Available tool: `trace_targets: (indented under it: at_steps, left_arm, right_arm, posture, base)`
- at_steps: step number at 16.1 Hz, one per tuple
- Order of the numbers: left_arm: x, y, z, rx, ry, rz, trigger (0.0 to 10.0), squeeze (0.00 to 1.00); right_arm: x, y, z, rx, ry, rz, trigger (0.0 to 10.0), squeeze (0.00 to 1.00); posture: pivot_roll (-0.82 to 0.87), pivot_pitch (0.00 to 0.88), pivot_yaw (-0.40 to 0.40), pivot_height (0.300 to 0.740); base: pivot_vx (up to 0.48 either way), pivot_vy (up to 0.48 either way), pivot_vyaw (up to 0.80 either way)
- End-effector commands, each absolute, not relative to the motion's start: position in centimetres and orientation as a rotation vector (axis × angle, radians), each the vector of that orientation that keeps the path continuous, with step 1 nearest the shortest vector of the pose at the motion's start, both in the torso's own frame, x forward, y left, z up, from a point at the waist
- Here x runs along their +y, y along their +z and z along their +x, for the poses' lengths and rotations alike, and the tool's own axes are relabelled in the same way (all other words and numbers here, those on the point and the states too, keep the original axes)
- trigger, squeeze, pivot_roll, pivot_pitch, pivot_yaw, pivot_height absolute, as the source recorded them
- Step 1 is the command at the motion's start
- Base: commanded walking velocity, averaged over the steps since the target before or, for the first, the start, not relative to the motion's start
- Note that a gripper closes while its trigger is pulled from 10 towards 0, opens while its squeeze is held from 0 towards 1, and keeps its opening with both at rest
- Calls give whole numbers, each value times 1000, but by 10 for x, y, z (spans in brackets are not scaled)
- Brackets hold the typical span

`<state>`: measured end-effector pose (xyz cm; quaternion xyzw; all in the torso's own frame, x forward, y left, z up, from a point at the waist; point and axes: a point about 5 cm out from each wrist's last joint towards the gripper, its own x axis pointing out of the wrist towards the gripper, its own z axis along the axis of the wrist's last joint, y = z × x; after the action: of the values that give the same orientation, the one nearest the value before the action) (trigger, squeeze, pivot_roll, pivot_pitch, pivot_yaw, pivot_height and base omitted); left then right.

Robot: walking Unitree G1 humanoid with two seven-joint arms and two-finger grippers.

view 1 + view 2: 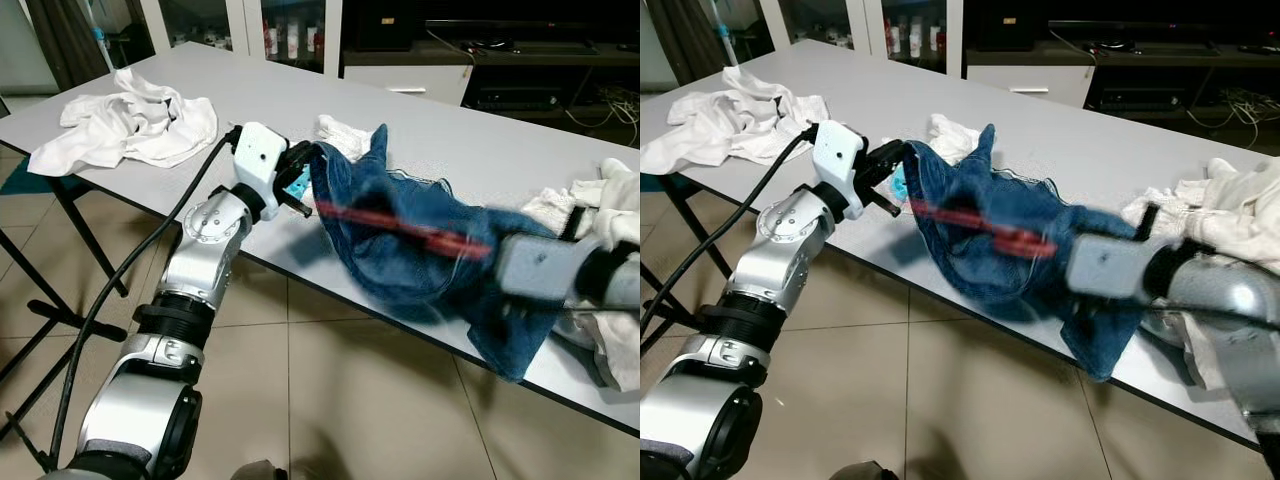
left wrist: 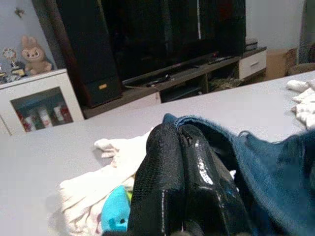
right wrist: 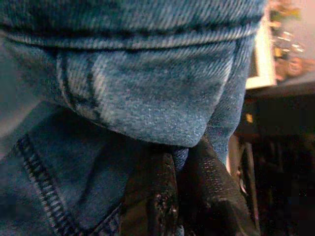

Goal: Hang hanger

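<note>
1. Grey table [image 1: 300, 110] runs across a tiled room, its near edge slanting from the robot's left toward its right; open floor lies below it.
2. Red hanger [image 1: 400, 228] lies inside the blue jeans [image 1: 400, 250] at the near table edge, its long axis running from the left gripper toward the right arm, sloping slightly down.
3. White cloths [image 1: 130, 120] lie well apart on the far left; more white cloth [image 1: 610, 210] is heaped at the right.
4. Left gripper [image 1: 298, 190] is clamped on the jeans' edge, fingers [image 2: 197, 172] together.
5. Right gripper [image 3: 179, 196] pinches denim, its fingers pressed together.
</note>
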<state>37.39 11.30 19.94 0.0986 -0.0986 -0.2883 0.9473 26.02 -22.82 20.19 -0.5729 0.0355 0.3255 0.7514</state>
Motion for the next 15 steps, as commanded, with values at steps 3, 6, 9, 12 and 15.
trace_targets:
  at_steps: [3,6,9,12,15]
  left_arm:
    - [120,198,373,-193,-577,212,10000,0]
    - [123,194,372,-179,-596,227,10000,0]
    - [127,187,362,-171,-713,317,10000,0]
    - [136,189,364,-170,-689,333,10000,0]
    - [137,188,363,-172,-690,336,10000,0]
  right_arm:
    - [-242,203,257,96,703,-1280,10000,0]
    - [-246,209,254,62,714,-1216,10000,0]
    - [-258,212,259,68,675,-1227,10000,0]
    - [-261,218,259,53,681,-1213,10000,0]
    - [-272,225,260,48,694,-1239,10000,0]
  posture:
    - [-3,0,21,723]
    - [-10,0,23,723]
    - [-9,0,21,723]
    - [-4,0,19,723]
    - [-2,0,20,723]
  base:
    - [0,0,0]
    - [0,0,0]
    - [0,0,0]
    - [0,0,0]
    - [0,0,0]
